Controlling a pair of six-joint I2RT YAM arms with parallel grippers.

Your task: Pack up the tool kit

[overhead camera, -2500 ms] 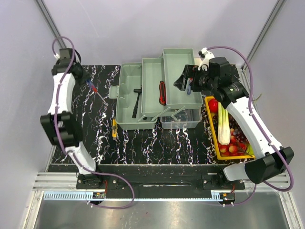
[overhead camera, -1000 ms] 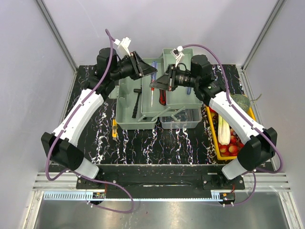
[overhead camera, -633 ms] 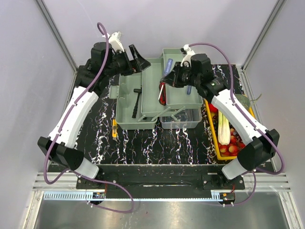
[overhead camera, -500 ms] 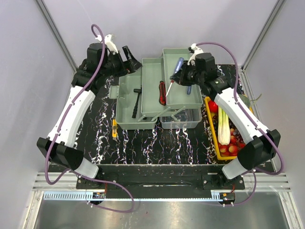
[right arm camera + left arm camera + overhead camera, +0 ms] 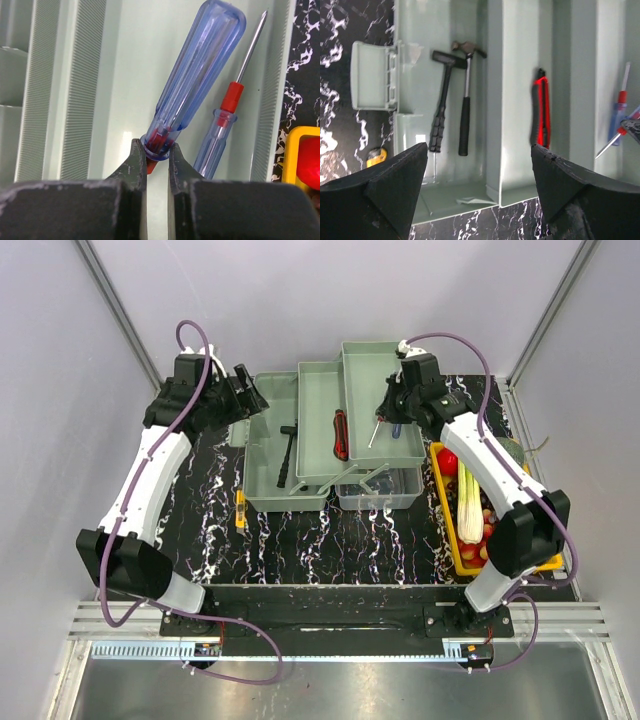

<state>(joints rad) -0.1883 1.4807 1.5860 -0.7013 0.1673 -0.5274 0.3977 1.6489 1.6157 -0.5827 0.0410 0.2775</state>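
Note:
The tool kit (image 5: pixel 264 410) stands open at the table's middle, its pale green trays (image 5: pixel 372 365) folded out. My right gripper (image 5: pixel 393 412) hangs over the right tray, shut on the collar of a blue-handled screwdriver (image 5: pixel 197 65), whose shaft (image 5: pixel 374 433) points down-left. A second screwdriver (image 5: pixel 225 117) lies in that tray beside it. My left gripper (image 5: pixel 243 395) is open and holds nothing, above the kit's left end. Two hammers (image 5: pixel 452 105) lie in the left compartment. A red utility knife (image 5: pixel 542 112) rests in the middle tray.
A yellow tray (image 5: pixel 443 502) of vegetables sits right of the kit, close under the right arm. A small yellow tool (image 5: pixel 240 510) lies on the black marbled table left of the kit's front corner. The kit's latch flap (image 5: pixel 370 75) sticks out at its left end.
The left gripper opened, letting go of the screwdriver, and drew back left. The right gripper, holding the screwdriver, carried it right over the right tray.

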